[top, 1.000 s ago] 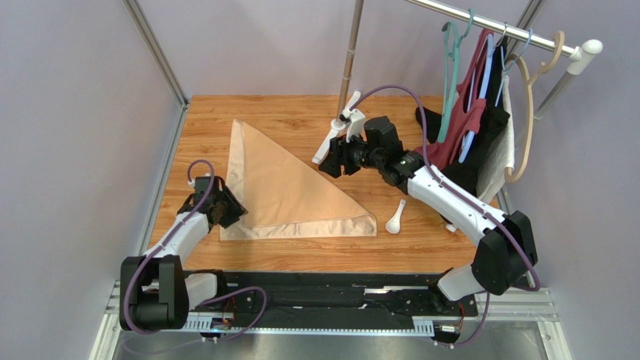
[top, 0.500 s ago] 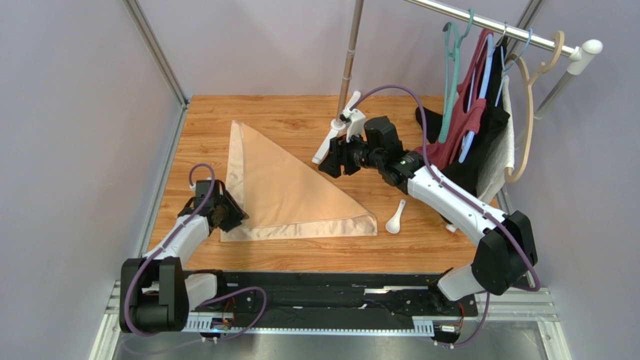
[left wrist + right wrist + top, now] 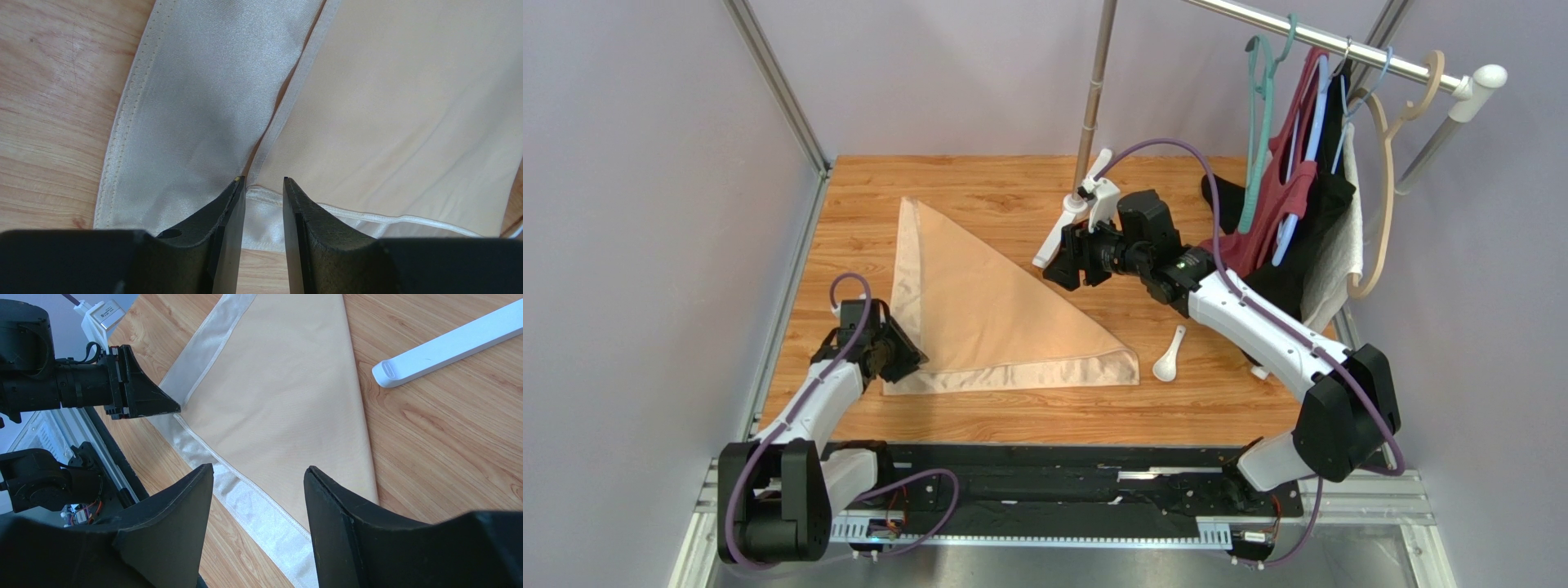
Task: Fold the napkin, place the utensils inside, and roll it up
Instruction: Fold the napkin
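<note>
The peach-tan napkin (image 3: 995, 306) lies flat on the wooden table, folded into a triangle with a pale satin hem. My left gripper (image 3: 901, 355) is low at its near-left corner. In the left wrist view the gripper (image 3: 264, 182) has its jaws a narrow gap apart, and the napkin (image 3: 399, 110) corner hem lies flat between the tips. My right gripper (image 3: 1063, 272) hovers open over the napkin's right edge, with nothing between its fingers (image 3: 258, 470). The white spoon (image 3: 1169, 355) lies on the table, just right of the napkin's near-right tip.
The long white foot (image 3: 1063, 233) of the metal pole (image 3: 1096, 86) rests on the table beside the right gripper. Dark red, black and white garments on hangers (image 3: 1308, 184) hang over the far right corner. Metal frame posts line the left edge.
My left gripper has slid a little toward the near edge at the napkin's corner, and its jaws have narrowed. The right arm has not moved.
</note>
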Available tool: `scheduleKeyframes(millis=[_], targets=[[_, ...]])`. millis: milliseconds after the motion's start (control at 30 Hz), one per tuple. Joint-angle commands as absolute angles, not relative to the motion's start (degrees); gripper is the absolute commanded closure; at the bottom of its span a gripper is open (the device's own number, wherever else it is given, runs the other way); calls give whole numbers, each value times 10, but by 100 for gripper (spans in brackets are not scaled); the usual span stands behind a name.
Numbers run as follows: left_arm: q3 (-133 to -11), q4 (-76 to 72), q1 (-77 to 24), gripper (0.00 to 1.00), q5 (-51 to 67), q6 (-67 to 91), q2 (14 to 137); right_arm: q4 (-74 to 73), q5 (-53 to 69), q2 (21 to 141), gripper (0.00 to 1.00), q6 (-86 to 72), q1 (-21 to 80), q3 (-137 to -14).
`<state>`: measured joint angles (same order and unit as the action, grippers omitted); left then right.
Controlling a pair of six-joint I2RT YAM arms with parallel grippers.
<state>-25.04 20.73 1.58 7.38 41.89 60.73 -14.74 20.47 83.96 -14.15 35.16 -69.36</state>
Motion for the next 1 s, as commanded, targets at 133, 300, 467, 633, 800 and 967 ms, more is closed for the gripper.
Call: scheduleKeyframes(millis=[133, 300, 467, 633, 800, 967], targets=[[-253, 208, 15, 61, 67, 409, 625, -136, 199, 833, 40, -147, 350, -696], [-254, 201, 15, 61, 80, 409, 634, -137, 199, 833, 39, -147, 350, -696], [-248, 191, 15, 66, 91, 410, 637, -138, 198, 835, 39, -148, 350, -696], [-252, 198, 15, 75, 84, 409, 632, -138, 198, 834, 39, -146, 350, -694], [-251, 189, 15, 92, 94, 415, 639, -141, 193, 831, 39, -144, 350, -693], [-251, 181, 16, 100, 101, 423, 634, -144, 186, 826, 39, -138, 346, -690]])
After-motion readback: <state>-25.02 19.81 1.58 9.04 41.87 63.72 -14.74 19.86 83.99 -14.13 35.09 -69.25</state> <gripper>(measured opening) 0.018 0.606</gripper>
